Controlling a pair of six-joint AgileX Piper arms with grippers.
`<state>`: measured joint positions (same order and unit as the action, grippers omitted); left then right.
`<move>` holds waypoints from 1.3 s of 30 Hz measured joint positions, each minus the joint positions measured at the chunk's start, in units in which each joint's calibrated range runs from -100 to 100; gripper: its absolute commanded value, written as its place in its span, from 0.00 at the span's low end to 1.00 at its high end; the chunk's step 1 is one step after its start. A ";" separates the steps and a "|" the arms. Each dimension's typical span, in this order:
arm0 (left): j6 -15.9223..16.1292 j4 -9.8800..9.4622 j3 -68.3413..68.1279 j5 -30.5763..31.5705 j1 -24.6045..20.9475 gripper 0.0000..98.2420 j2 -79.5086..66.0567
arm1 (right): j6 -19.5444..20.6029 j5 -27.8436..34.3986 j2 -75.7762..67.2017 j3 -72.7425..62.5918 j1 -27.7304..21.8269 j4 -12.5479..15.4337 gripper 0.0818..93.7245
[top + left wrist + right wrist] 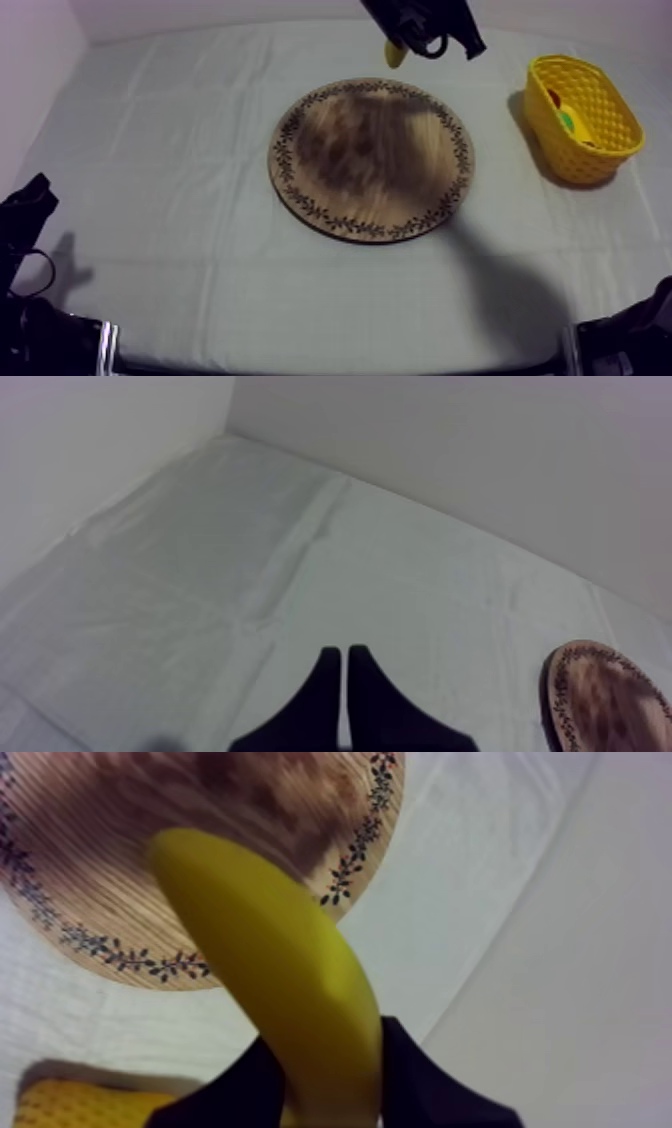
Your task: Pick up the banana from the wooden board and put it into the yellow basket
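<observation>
My right gripper (pixel 405 45) hangs high over the far edge of the round wooden board (pixel 372 157), shut on the yellow banana (pixel 395 53). In the right wrist view the banana (pixel 275 982) sticks out long between the black fingers (pixel 420 1082), lifted well above the bare board (pixel 150 842), with a corner of the yellow basket (pixel 85 1107) below. The yellow basket (pixel 590 135) stands at the right side of the table and holds some toy fruit. My left gripper (pixel 345 676) rests low at the left, fingers together as a narrow wedge over the cloth.
The board's rim (pixel 600 696) shows off to the side of my left gripper. Walls close off the table at the back and the left. Open cloth lies between the board and the basket.
</observation>
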<state>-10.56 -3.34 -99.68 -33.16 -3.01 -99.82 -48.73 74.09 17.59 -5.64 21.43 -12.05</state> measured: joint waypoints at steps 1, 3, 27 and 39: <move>0.00 0.00 0.00 0.00 0.00 0.00 0.00 | 0.40 0.00 -0.63 0.56 0.04 0.06 0.21; 0.00 0.00 0.00 0.00 0.00 0.00 0.00 | 1.48 -0.16 -2.09 1.89 0.08 0.06 0.22; 0.00 0.00 0.00 0.00 0.00 0.00 0.00 | 22.52 14.49 -5.44 1.35 -5.04 -1.29 0.26; 0.00 0.00 0.00 0.00 0.00 0.00 0.00 | 29.16 20.76 -5.31 -0.57 -12.72 0.51 0.27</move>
<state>-10.56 -3.34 -99.68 -33.16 -3.01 -99.82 -19.58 94.85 12.28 -6.21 8.72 -11.55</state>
